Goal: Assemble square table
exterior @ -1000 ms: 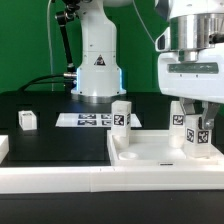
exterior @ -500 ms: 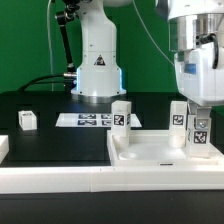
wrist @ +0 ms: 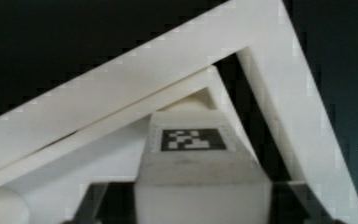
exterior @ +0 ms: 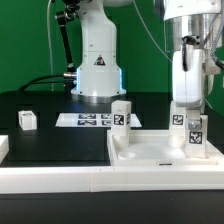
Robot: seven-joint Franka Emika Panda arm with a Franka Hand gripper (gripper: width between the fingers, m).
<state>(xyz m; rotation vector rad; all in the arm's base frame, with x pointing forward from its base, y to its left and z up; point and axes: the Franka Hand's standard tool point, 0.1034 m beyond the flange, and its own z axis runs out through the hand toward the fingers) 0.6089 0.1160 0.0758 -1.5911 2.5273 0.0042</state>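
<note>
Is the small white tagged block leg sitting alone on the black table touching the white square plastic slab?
Apart. The exterior view shows bare black table between the small white block leg and the white square slab.

The pincer [exterior: 188, 98] holds the front one of two upright tagged legs, with the rear leg [exterior: 177, 116] just behind it on the square slab [exterior: 160, 153]. Well apart from the pincer, toward the exterior view's left, the third leg [exterior: 121, 115] stands on the slab's corner. Farther still, the loose leg [exterior: 27, 120] sits on the bench [exterior: 55, 145].
</note>
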